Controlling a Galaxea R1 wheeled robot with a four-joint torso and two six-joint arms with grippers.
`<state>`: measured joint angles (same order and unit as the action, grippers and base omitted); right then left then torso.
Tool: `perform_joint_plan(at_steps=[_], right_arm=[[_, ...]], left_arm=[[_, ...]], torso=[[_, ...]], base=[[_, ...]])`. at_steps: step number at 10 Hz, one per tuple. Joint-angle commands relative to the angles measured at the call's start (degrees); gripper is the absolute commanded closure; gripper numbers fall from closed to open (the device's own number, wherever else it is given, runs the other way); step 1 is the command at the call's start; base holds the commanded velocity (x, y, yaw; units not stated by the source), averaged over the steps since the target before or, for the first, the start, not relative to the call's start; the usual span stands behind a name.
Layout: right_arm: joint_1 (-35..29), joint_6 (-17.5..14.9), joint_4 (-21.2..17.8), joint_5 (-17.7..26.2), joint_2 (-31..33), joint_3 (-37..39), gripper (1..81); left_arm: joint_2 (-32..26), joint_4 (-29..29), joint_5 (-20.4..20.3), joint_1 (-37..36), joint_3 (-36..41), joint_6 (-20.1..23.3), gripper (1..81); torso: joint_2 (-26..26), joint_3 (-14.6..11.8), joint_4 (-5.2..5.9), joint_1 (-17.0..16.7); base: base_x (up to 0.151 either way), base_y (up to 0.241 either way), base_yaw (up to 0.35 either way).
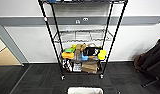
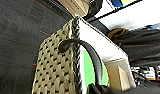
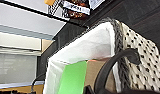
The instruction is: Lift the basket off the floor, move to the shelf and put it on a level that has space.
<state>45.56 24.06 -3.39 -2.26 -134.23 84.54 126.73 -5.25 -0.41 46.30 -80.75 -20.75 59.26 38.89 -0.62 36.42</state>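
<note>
The basket (image 1: 85,90) shows its white-lined rim at the near edge of the head view, in front of the shelf (image 1: 113,37). The shelf is a tall black wire rack standing on the dark carpet floor (image 1: 33,80) against the wall. Its second level (image 1: 82,36) from the top is a bare wire grid. In the left wrist view the basket's speckled woven side (image 2: 56,67) is very close, and a dark loop handle (image 2: 92,55) runs down to my left gripper (image 2: 101,89). The right wrist view has the basket's other woven end (image 3: 143,62) and its dark handle (image 3: 113,65), with a green item (image 3: 73,77) inside.
Lower tiers of the rack hold colourful items (image 1: 71,52) and a brown cardboard box (image 1: 89,66). A dark bag or chair (image 1: 152,60) stands at the right by the wall. Tan wooden flooring (image 1: 4,57) begins beyond a doorway at the left.
</note>
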Motion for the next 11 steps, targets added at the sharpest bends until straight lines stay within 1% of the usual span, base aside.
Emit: perform_joint_plan(at_steps=[1,6,7,8,9,10,11], right_arm=[[-4.9,0.02,0.05,-1.96,1.65,-4.57,81.1],[-4.63,-0.15,0.22,-2.05,2.63,-6.06,81.1],[-4.37,-0.25,0.31,-2.14,2.71,-6.33,81.1],[-4.11,-0.42,0.49,-2.31,2.71,-6.68,81.1],[-3.58,-0.42,1.02,-3.19,2.98,-7.21,81.1],[-2.79,-0.42,1.71,-4.31,3.58,-8.08,81.1],[-2.26,-0.51,2.42,-5.82,4.2,-8.7,81.1]], left_arm=[[-1.92,-0.55,4.11,-7.23,2.0,-0.35,81.1],[-1.21,-0.28,3.75,-7.23,2.26,-0.17,81.1],[-1.48,-0.11,3.49,-6.88,2.7,0.01,81.1],[-2.08,0.06,2.37,-6.35,4.17,0.09,81.1],[-2.88,-0.02,-1.6,-5.48,5.6,0.18,81.1],[-3.58,0.07,-5.87,-4.59,6.82,0.27,81.1],[-3.76,0.07,-6.53,-4.5,6.83,0.27,81.1]], torso=[[-5.49,-4.64,0.0,-3.54],[-15.76,-11.79,0.0,-10.32],[-17.75,-13.21,0.0,-11.67],[-19.65,-14.61,0.0,-12.94],[-21.55,-11.61,0.0,-14.18],[-22.98,-12.68,0.0,-15.15],[-24.3,-13.05,0.0,-16.09]], base=[[0.0,0.0,0.0],[0.0,0.0,0.0],[0.0,0.0,0.0],[0.0,0.0,0.0],[0.0,0.0,0.0],[0.0,0.0,0.0],[0.0,0.0,0.0]])
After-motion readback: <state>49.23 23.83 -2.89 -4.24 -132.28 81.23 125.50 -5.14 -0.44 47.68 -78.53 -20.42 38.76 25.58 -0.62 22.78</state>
